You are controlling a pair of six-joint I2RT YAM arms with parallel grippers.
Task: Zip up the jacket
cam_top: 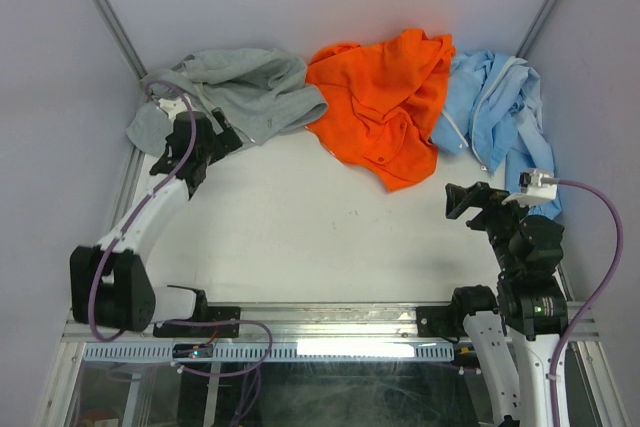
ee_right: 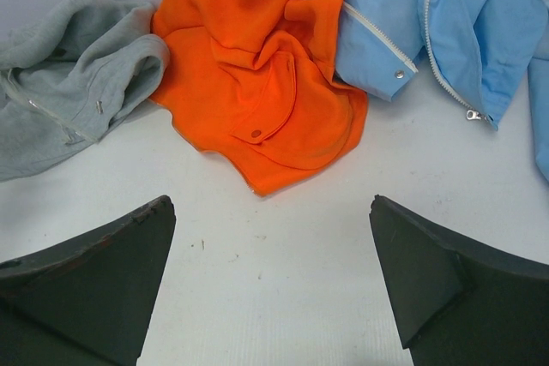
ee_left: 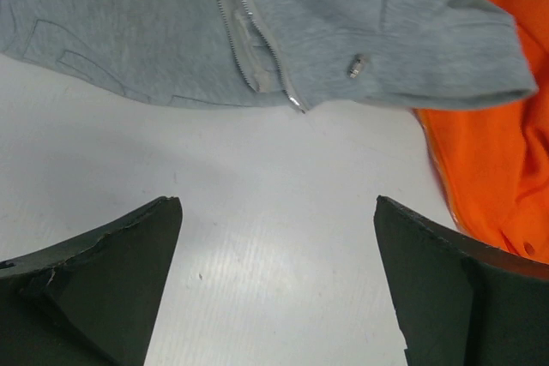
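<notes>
The light grey fleece jacket (cam_top: 245,87) lies crumpled at the back left of the table. In the left wrist view the jacket (ee_left: 129,32) fills the top, with its pale zipper (ee_left: 249,49) running down to the hem and a small metal pull (ee_left: 357,65) to its right. My left gripper (cam_top: 222,145) is open and empty, just in front of the jacket's hem; in its own view the left gripper (ee_left: 276,212) stands over bare table. My right gripper (cam_top: 462,201) is open and empty at the right, away from the jacket (ee_right: 60,83), and shows over bare table (ee_right: 272,212).
A bright orange garment (cam_top: 385,107) lies at the back centre, touching the grey jacket's right edge. A light blue jacket (cam_top: 495,112) lies at the back right, next to my right arm. White walls close the back and sides.
</notes>
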